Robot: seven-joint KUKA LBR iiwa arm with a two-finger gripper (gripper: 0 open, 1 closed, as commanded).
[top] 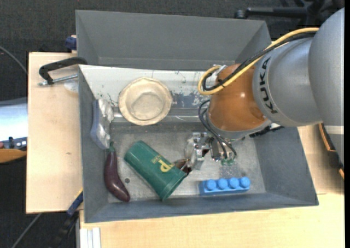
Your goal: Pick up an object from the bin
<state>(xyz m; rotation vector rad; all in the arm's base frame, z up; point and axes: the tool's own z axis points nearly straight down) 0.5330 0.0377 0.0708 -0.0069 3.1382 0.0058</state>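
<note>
Five loose bits down in the grey metal bin (pixel 284 181), so hardly a heap. Up against the back wall: a cream bowl (pixel 145 101), upright, mouth up, plain pale inside on show. Just left of it, a crumpled silvery scrap (pixel 101 118) slumped along the left wall. Below that, a dark purple toy aubergine (pixel 115 178) lying lengthwise near the front-left corner, thin end pointing up toward the scrap. Right beside the aubergine, close but hard to say if touching, a dark green cup (pixel 153 167) with a gold letter on the side, tipped over, base toward the upper left, open mouth toward the lower right. Over by the front wall, a blue brick (pixel 224 184) with four studs in a row, lying flat, a little apart from the cup's mouth. Now the gripper (pixel 192 157): hanging off the orange wrist cover (pixel 235 105) and the grey arm (pixel 306 77) coming in from the right, sitting low over the bin floor just right of the green cup's rim and just up-view of the blue brick. Looks nearest to that cup, with something dark and brownish right at the mouth, too small to identify. Can't tell if spread or pressed together, honestly. As for stuff in the way: bulky orange cover hiding a chunk of the back-right floor and wall.
</note>
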